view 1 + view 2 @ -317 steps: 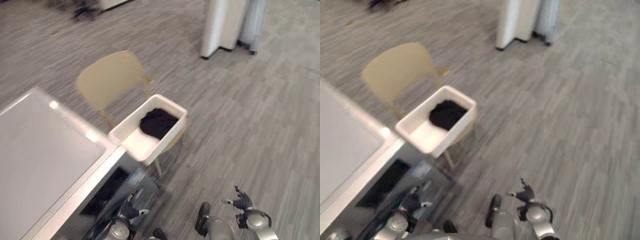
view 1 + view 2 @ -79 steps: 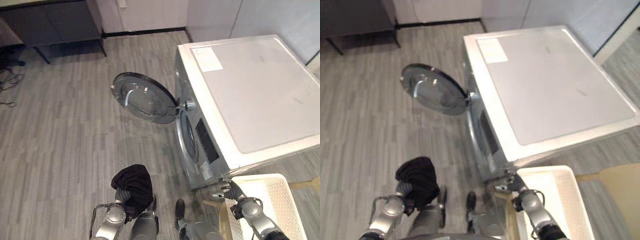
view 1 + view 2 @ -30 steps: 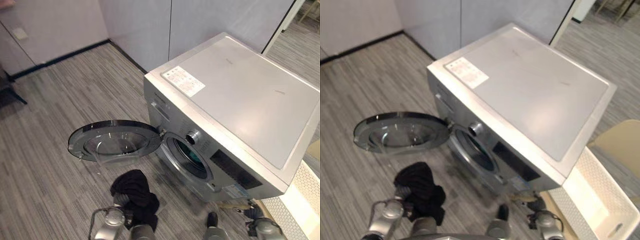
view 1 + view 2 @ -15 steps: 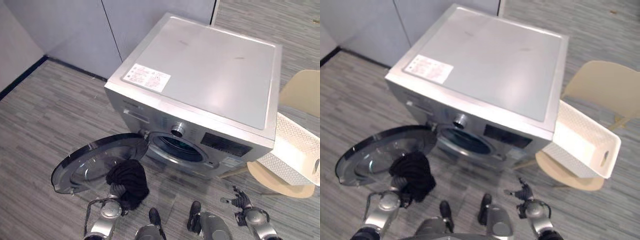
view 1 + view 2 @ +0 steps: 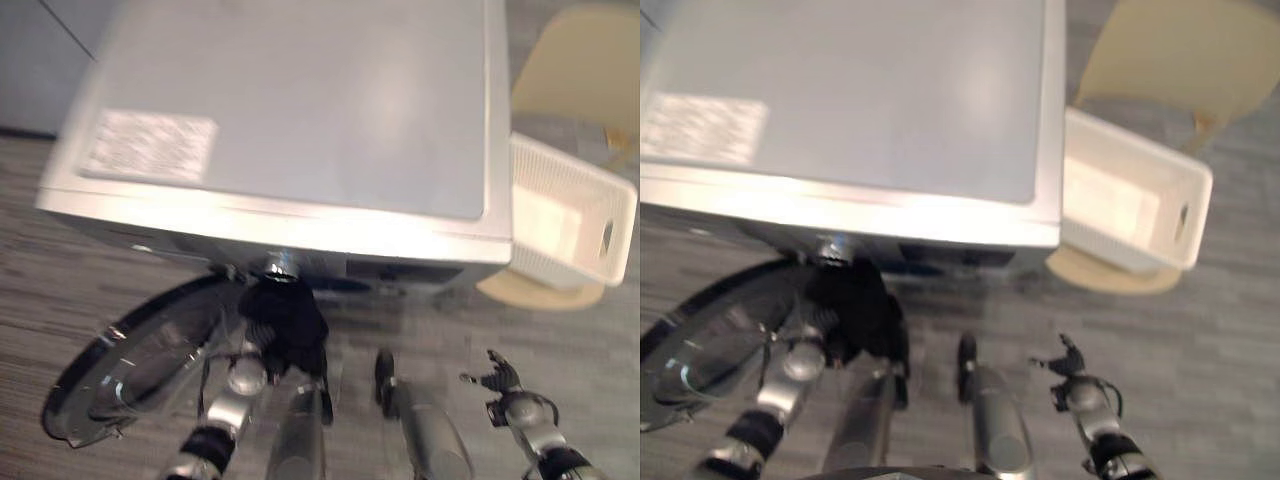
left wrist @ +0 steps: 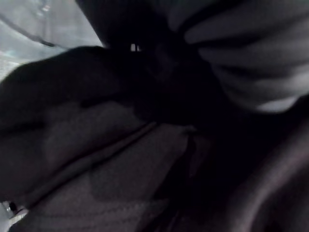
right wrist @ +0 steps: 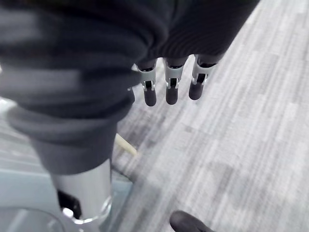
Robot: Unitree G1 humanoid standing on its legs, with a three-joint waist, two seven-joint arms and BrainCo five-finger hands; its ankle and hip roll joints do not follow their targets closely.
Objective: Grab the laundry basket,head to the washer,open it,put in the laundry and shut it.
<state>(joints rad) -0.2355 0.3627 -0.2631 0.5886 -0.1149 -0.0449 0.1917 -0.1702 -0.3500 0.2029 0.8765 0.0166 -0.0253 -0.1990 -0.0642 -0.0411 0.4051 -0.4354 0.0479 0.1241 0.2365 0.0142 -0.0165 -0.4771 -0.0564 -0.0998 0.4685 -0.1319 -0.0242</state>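
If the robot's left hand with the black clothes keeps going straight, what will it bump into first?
Probably the washer: the left hand lifts the black laundry right at the washer's front, below the knob. Depth is unclear, so it may enter the opening.

A beige chair [image 5: 575, 60] stood on the grey wood-grain plank floor [image 5: 1200, 330], its round seat [image 5: 540, 290] partly showing near the floor; the planks ran in pale and darker grey streaks all around the chair. Far from the chair, across the scene, a grey wall panel [image 5: 40, 70] met the floor along a dark base strip.

Open door [image 5: 130, 360] leaves washer [image 5: 290, 130] opening unblocked; basket [image 5: 565, 225] aside.
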